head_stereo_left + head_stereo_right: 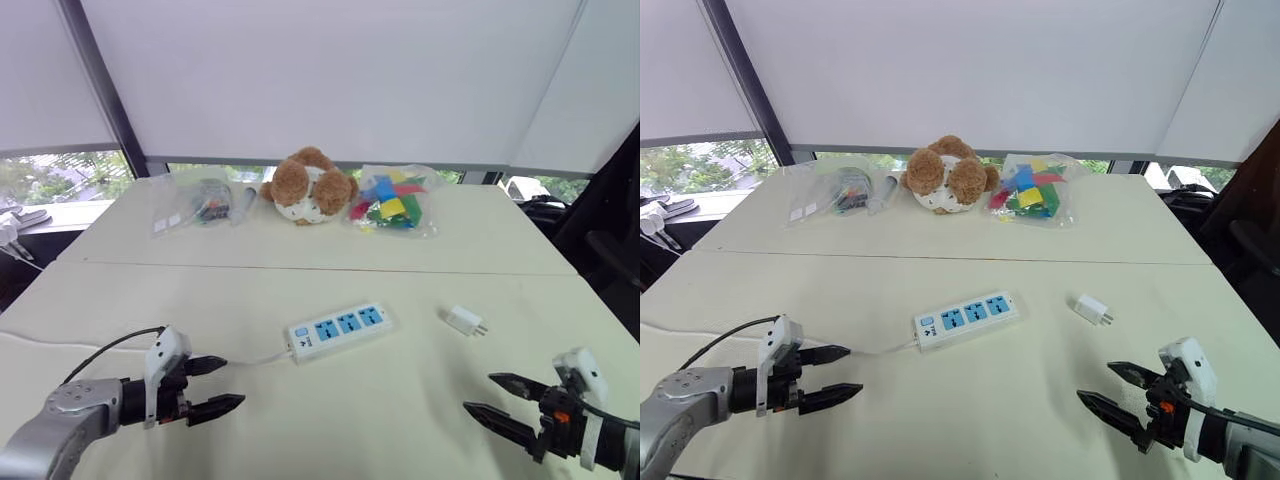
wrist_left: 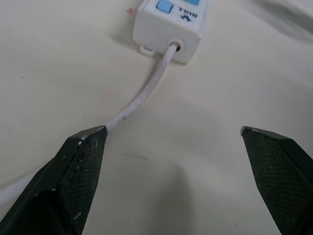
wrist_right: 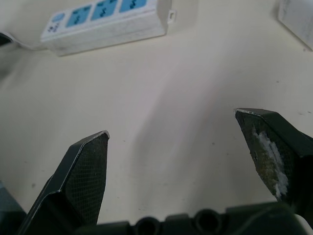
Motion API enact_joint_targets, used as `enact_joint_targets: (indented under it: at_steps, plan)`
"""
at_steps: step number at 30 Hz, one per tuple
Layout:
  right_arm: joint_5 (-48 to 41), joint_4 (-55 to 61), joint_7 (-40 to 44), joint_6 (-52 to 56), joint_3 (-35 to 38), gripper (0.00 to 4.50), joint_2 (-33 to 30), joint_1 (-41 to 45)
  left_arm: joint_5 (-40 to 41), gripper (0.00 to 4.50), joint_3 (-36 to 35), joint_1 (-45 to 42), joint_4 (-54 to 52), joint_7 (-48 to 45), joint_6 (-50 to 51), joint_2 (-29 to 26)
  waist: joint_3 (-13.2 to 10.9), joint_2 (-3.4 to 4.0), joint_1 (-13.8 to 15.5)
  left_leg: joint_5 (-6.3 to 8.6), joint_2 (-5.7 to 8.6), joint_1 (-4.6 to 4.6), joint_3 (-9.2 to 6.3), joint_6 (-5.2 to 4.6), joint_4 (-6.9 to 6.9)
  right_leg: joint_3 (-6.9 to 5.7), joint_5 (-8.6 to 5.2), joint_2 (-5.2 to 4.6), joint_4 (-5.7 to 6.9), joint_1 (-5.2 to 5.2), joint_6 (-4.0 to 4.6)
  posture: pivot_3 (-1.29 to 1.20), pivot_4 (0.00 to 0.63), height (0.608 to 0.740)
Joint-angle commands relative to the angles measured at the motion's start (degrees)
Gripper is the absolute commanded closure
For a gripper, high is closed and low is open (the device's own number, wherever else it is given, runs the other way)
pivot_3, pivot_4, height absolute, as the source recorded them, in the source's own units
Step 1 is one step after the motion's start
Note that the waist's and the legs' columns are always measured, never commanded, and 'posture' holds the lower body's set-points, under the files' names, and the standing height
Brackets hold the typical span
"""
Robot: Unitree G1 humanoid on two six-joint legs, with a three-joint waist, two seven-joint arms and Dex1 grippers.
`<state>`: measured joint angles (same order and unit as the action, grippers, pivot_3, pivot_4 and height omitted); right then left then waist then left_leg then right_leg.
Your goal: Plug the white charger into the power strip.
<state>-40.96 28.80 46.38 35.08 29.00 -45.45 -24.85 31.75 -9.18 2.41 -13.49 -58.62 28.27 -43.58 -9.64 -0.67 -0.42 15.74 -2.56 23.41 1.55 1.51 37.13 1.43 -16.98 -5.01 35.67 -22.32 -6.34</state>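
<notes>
White and small, the single charger (image 1: 463, 320) lies flat on the cream table (image 1: 400, 430), right of centre. Its long axis runs from upper left to lower right, and its prongs point lower right, away from the power strip (image 1: 338, 331). That one strip, at centre, slants from lower left to upper right, shows three blue sockets and has its cable (image 2: 146, 87) leaving the left end. The left gripper (image 1: 234, 381), lower left, and the right gripper (image 1: 478, 392), lower right, both have their fingers spread wide, holding nothing. At the top, one teddy bear (image 1: 308, 186) sits between a bag of dark items (image 1: 200, 203) and a bag of coloured pieces (image 1: 392, 200).
</notes>
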Motion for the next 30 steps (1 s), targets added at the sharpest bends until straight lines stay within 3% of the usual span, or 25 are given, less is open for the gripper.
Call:
enact_joint_targets:
  at_steps: [1,30]
  plan:
    - [1.14,0.56,-0.36,-0.91,0.01,0.01,0.62,0.27,-0.16,0.0,-0.65,0.06,-0.55,0.84,-1.0,0.66,0.0,-0.02,-0.05,0.0,0.0,0.0,0.0,0.0,0.0,0.0,0.0,0.01,0.01,0.0,-0.01,0.0,0.15,0.739]
    - [1.63,-2.36,-0.55,1.32,-0.04,0.01,0.43,4.04,-0.48,0.0,-1.74,-2.97,1.71,-0.71,-2.49,-0.84,0.02,-0.05,-0.09,-0.03,-0.15,-0.12,0.01,0.03,0.2,-0.01,0.03,0.44,0.47,0.02,-0.06,0.0,0.15,0.739]
